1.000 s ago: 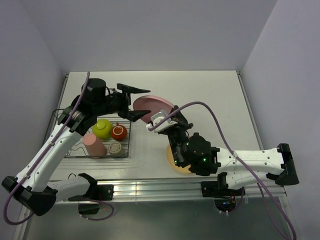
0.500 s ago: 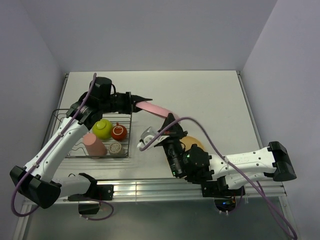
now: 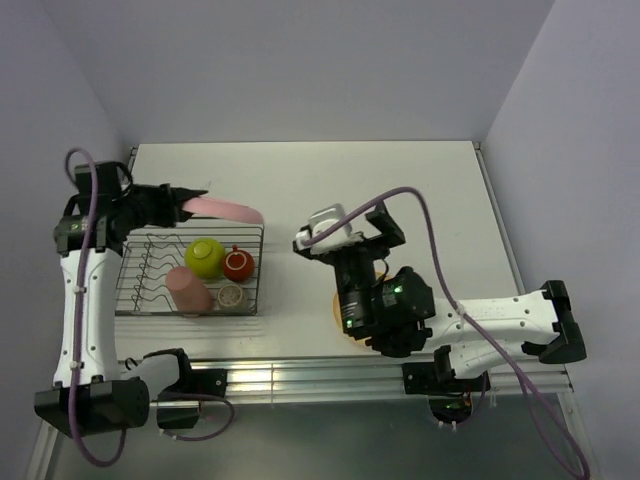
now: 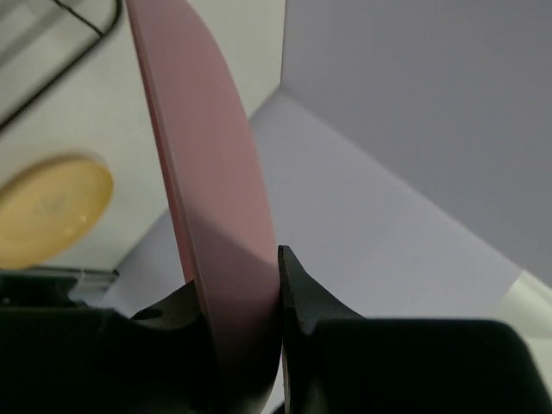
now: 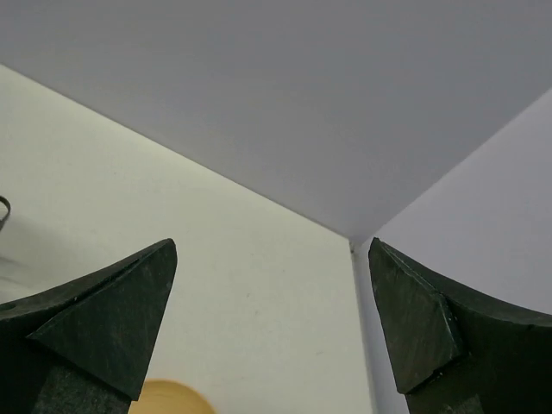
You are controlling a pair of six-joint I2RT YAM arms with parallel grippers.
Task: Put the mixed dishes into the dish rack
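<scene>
The pink plate (image 3: 228,210) is clamped at its rim by the left gripper (image 3: 190,200). In the left wrist view the two dark fingers (image 4: 297,302) are seen pressed on the opposite faces of the plate, with no gap left. The plate is held on edge, so from above it is seen only as a thin band. Its long axis runs from left to right, from the gripper out toward the middle of the table (image 3: 400,180), and the free end is turned slightly to the near side. It is located over the far edge of the dish rack (image 3: 261,275), near the far right corner. Whether the wire is touched by the plate cannot be told.

The rack is placed on the left part of the table, with its longer side running left to right. In its right half the lime-green bowl (image 3: 206,257) and the small red-orange bowl (image 3: 237,264) are set side by side. Nearer to the arms, the salmon-pink cup (image 3: 190,292) appears to be laid on its side, and the tiny beige-grey cup (image 3: 231,296) is found just beside it.

The right gripper (image 5: 272,250) is held above the table with its fingers wide apart, and nothing is seen between them. The yellow-orange plate (image 4: 52,211) is lying flat on the table, mostly covered by the right arm in the top view.
</scene>
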